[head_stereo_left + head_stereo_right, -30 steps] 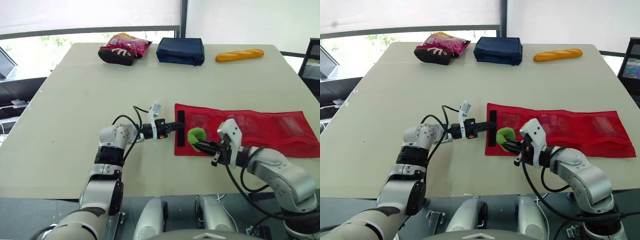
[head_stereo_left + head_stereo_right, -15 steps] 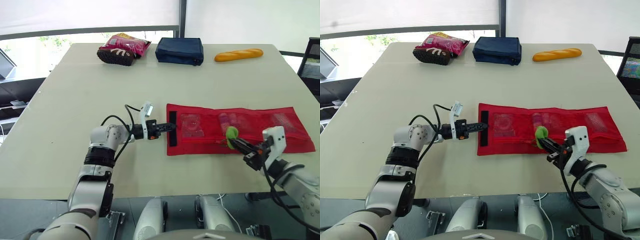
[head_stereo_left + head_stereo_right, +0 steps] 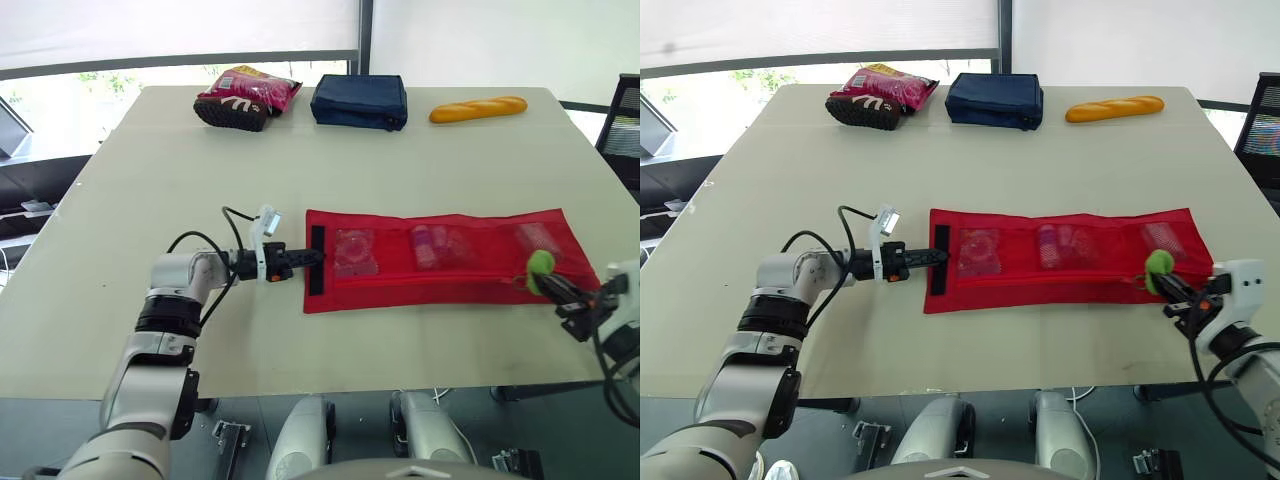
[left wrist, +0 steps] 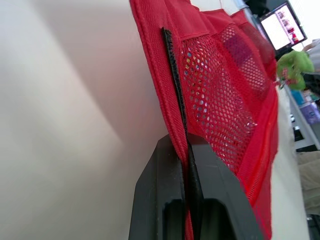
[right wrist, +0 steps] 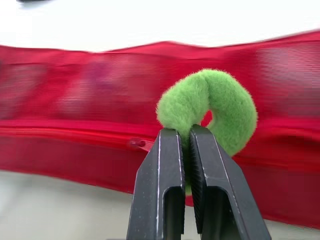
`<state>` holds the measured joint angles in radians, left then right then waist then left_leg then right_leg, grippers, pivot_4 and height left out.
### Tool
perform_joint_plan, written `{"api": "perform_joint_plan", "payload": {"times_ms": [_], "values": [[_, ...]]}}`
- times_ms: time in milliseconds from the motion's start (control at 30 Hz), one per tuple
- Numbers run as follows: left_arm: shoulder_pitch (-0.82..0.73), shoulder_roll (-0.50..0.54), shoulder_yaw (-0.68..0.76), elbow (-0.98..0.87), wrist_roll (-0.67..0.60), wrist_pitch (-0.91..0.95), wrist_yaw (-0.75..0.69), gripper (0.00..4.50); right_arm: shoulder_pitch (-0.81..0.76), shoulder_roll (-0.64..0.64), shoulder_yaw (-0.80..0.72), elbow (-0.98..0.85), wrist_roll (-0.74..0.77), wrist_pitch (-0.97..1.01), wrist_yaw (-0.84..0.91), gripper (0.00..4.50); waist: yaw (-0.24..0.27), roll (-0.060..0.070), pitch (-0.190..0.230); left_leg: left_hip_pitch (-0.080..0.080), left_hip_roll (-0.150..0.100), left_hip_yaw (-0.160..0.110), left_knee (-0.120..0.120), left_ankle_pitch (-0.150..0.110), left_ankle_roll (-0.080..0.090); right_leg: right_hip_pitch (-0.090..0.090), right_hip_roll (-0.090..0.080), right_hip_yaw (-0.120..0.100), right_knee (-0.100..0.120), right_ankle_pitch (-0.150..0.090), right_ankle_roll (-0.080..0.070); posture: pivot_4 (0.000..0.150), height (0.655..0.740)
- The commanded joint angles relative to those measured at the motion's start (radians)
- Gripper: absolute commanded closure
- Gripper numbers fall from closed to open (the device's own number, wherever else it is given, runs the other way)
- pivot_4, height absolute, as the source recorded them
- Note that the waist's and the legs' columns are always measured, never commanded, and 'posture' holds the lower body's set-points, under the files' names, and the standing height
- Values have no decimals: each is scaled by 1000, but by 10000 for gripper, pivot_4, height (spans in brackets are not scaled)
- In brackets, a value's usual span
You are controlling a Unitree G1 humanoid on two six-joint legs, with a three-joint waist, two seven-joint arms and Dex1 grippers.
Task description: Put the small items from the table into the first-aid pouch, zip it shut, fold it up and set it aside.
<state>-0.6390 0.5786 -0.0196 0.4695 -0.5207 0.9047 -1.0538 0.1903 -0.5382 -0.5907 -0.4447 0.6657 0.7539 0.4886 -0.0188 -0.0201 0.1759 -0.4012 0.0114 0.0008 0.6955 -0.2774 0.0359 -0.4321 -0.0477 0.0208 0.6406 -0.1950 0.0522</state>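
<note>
The left hand (image 3: pixel 299 259) pinches the pouch (image 3: pixel 430 285) mid-frame, while the right hand (image 3: pixel 549 282), pinching the fuzzy zip pull (image 3: pixel 541 263) at lower right, might lose its grip if it tugs too hard.

The pouch (image 3: pixel 440 270) is a long red mesh bag that lies flat and unfolded across the tabletop (image 3: pixel 200 180). It has three see-through pockets in a row, and small items (image 3: pixel 354 252) show faintly inside them. A zipper (image 3: pixel 420 279) runs along the near side. The black strip (image 3: pixel 316 262) at its left end is pinched in the jaws of the left gripper (image 3: pixel 312 258). A green fuzzy pull (image 3: pixel 541 263) near the right end is clamped by the right gripper (image 3: pixel 548 282).
</note>
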Motion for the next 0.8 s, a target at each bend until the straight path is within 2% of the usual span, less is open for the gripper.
{"api": "perform_joint_plan", "payload": {"times_ms": [33,200,533,700,800], "values": [[5,51,11,44,51,-46,-4,45000,-19,-40,-70,97,-76,-68,-57,44396,0,0,0,0,0,0,0,0,0,0,0,0,0,0,0,1500,7134],[2,73,22,55,61,-70,-7,45000,-58,-67,-83,206,-148,-99,-131,44396,0,0,0,1,0,1,-2,0,0,-1,0,1,0,0,-1,1500,7134],[13,135,61,58,68,-82,9,45000,-121,-92,-88,297,-260,-144,-257,44396,1,0,0,2,-1,4,-8,0,0,-2,0,4,0,-1,-1,1500,7134],[-4,176,66,110,91,-119,15,45000,-137,-94,-71,277,-235,-137,-226,44396,-2,0,0,2,-1,6,-9,0,0,-3,0,5,-1,-1,-2,1500,7134],[-13,192,53,139,100,-144,12,45000,-118,-102,-45,233,-200,-147,-145,44396,-1,0,0,3,-1,6,-9,0,0,-3,1,5,-1,-1,-1,1500,7134]]}}
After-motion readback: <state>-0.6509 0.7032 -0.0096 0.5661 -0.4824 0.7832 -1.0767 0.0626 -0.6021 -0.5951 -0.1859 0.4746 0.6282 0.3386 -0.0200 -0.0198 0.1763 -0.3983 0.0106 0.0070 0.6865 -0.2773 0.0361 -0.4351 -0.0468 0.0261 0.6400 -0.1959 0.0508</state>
